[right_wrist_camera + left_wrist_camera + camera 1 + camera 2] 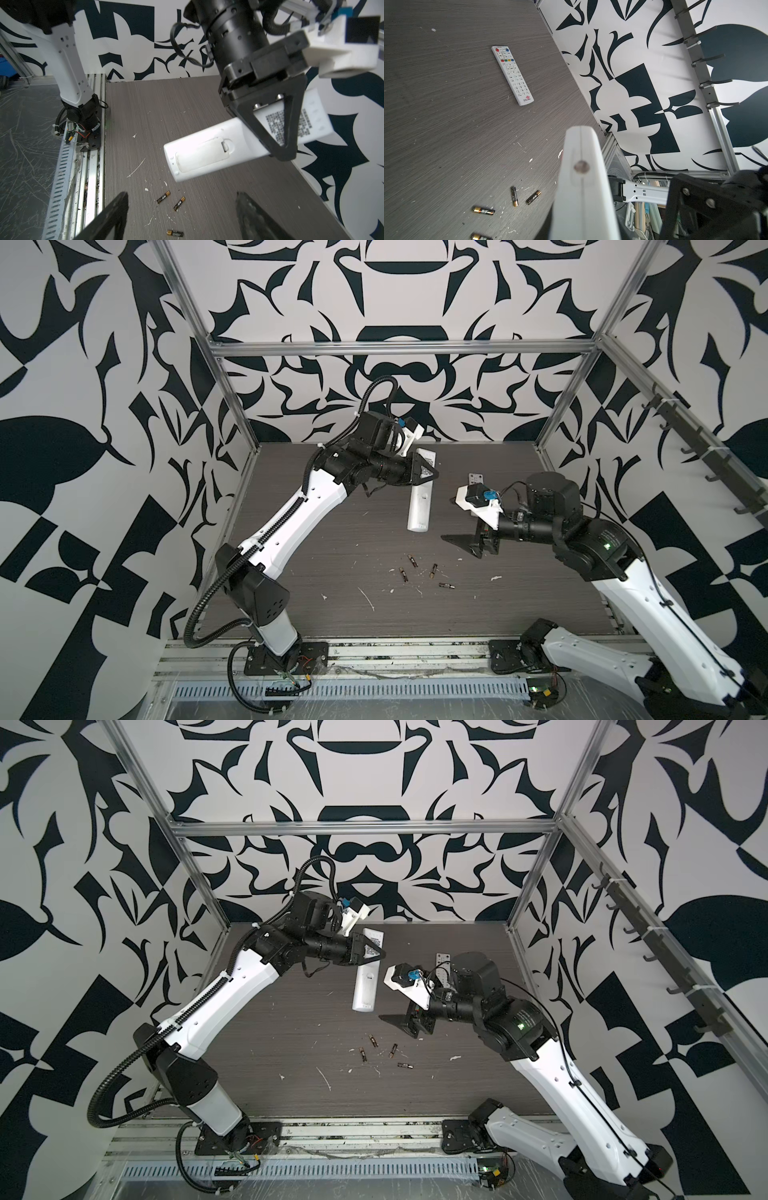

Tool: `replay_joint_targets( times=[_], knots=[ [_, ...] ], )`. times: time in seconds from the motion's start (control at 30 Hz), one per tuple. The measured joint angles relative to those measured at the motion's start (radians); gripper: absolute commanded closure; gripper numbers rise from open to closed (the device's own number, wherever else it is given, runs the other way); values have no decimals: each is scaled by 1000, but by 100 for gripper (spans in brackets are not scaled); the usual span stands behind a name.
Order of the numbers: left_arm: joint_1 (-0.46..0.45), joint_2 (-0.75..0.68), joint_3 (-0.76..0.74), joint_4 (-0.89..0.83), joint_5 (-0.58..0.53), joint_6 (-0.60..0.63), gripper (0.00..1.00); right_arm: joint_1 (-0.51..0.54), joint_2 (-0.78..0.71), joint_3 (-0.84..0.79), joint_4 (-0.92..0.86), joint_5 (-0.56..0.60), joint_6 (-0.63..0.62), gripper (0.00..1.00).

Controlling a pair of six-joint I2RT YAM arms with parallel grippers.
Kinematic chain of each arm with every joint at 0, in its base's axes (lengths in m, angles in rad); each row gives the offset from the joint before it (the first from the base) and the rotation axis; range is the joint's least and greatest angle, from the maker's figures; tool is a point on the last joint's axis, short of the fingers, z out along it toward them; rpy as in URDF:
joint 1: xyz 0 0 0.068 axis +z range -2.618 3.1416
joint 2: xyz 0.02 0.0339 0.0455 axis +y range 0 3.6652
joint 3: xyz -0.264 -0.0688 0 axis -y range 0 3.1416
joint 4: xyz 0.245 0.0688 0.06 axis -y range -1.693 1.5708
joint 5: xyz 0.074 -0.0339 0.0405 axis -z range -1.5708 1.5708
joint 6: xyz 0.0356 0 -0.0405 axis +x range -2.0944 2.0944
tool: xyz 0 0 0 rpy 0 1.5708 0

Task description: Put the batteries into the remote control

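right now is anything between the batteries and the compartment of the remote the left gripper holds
Yes: the battery cover is on the held remote, closing its compartment. The batteries lie on the table, with nothing visible between them and the open right gripper.

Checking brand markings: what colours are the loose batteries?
The batteries are black with a gold band at one end, clearest in the right wrist view.

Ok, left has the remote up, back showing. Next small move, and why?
Probably bring the right gripper to the latch on the battery cover and work it open. The left gripper holds the remote off the table with that cover shut, the right jaws stand open and empty, and four batteries lie loose on the table.
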Motion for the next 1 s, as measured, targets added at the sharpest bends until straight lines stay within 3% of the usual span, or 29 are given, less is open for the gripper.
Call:
replay_joint_targets(
  times=[0.47,1.0],
  knots=[
    [-5,-14,-26,3,0,5,100,22,146,31,33,-77,-14,23],
    [-10,-15,-33,29,29,-4,100,44,187,31,92,-49,-27,24]
  ],
)
